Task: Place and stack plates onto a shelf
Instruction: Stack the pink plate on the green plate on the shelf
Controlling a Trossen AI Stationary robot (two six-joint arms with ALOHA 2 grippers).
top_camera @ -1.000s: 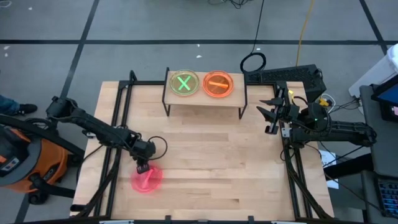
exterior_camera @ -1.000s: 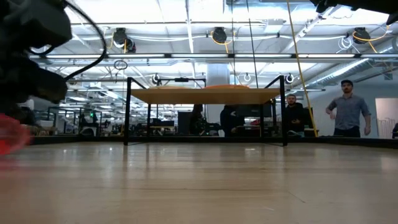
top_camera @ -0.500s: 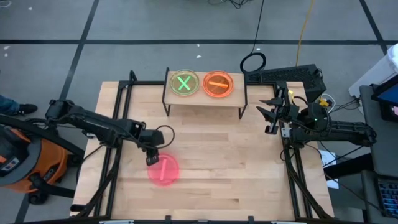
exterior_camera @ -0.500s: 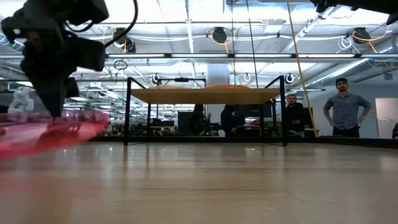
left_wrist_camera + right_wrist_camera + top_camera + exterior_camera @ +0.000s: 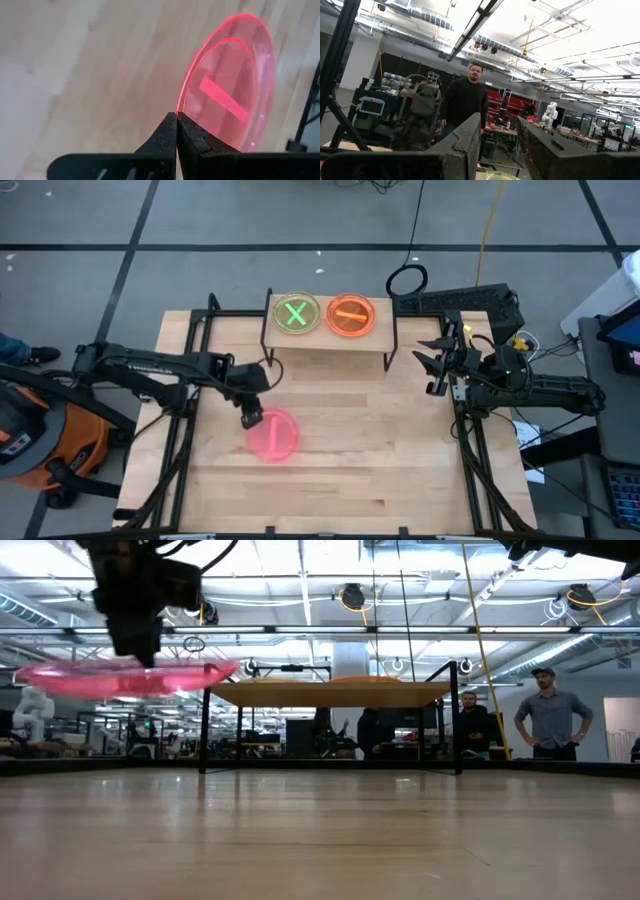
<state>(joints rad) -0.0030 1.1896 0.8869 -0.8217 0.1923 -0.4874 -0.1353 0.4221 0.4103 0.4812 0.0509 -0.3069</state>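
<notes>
Two dark robot arms work over a wooden tabletop (image 5: 340, 460). The left claw (image 5: 251, 418) is pinched tight on the rim of a pink plate (image 5: 272, 436), holding it level in the air, clear of the tabletop. In the left wrist view, the fingertips (image 5: 176, 131) meet on the plate's edge, and a lighter pink streak crosses the plate's middle. Beyond this claw, toward the far side of the tabletop, stands the shelf (image 5: 328, 340), a small wooden board on thin black legs. On it sit a green plate (image 5: 296, 314) and an orange plate (image 5: 350, 315), side by side. The right claw (image 5: 437, 360) waits near the shelf's right end, fingers spread apart, holding nothing.
</notes>
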